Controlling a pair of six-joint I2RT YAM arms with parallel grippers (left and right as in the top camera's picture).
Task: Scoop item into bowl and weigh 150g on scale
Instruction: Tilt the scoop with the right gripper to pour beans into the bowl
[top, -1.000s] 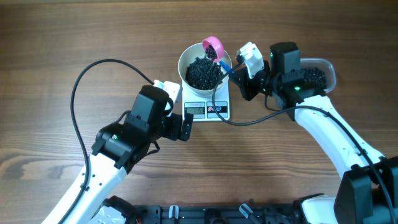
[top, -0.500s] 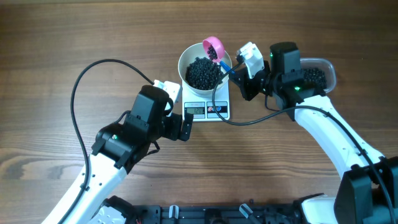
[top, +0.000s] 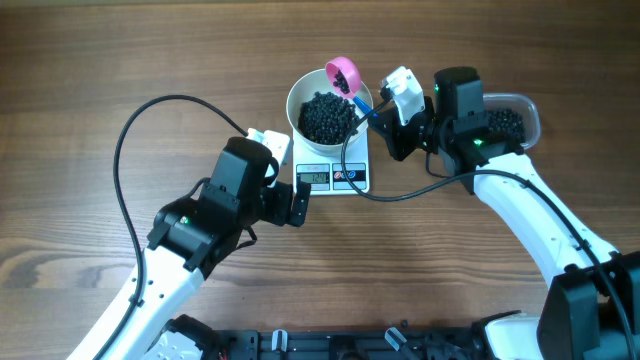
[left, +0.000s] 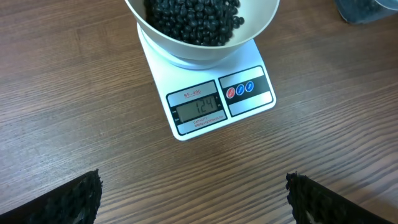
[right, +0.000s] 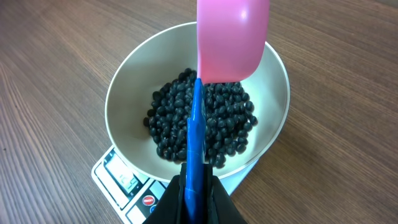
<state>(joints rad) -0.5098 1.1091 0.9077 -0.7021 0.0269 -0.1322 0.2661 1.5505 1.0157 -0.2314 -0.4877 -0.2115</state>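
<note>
The bowl (right: 124, 93) of black beads (right: 186, 118) sat on the scale (left: 249, 102) toward the far edge of the bench (top: 100, 60). The right gripper (right: 199, 186) pinched the scoop (right: 230, 40) above it; the left gripper (left: 196, 199) stood spread.

The scale (left: 219, 107) shows 124 on its grey display (left: 200, 107). Just above the display, small red lettering (left: 191, 94) on the white casing reads SF-400. Tiny print under the display and the marks on the three buttons (left: 239, 89) are too small to read
</note>
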